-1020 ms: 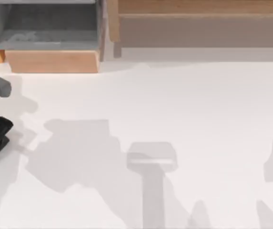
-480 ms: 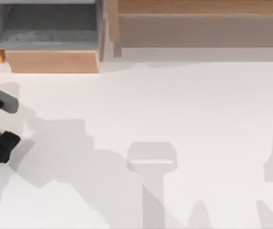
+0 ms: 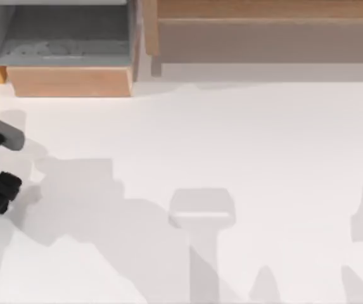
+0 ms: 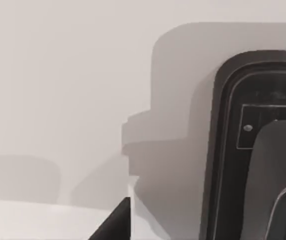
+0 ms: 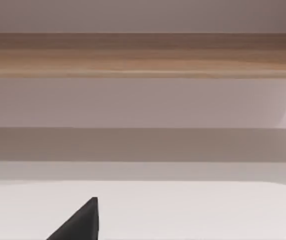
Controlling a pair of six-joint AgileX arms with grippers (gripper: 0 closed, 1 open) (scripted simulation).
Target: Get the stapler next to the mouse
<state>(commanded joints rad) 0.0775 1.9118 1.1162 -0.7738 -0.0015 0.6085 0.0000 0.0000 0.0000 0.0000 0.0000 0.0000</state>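
The stapler and the mouse are out of view in the top view. My left gripper (image 3: pixel 2 187) sits low at the table's far left edge, its black body and grey link partly cut off. In the left wrist view a black round-cornered thing (image 4: pixel 227 150) with a grey curved part (image 4: pixel 275 165) over it lies close by on the white table; I cannot tell what it is. A dark tip of the left gripper (image 4: pixel 114 224) shows beside it, apart from it. A dark tip of my right gripper (image 5: pixel 80 222) hangs over bare white table, facing the back wall.
A grey open bin (image 3: pixel 61 38) on a wooden block (image 3: pixel 70 81) stands at the back left. A long wooden shelf (image 3: pixel 263 25) runs along the back, and the right wrist view shows the shelf (image 5: pixel 143 55) too. Arm shadows fall across the white table (image 3: pixel 232 139).
My left arm has come further into the top view, its grey link moving toward the table's front and the gripper shifting slightly right. In the last half second it barely moved.
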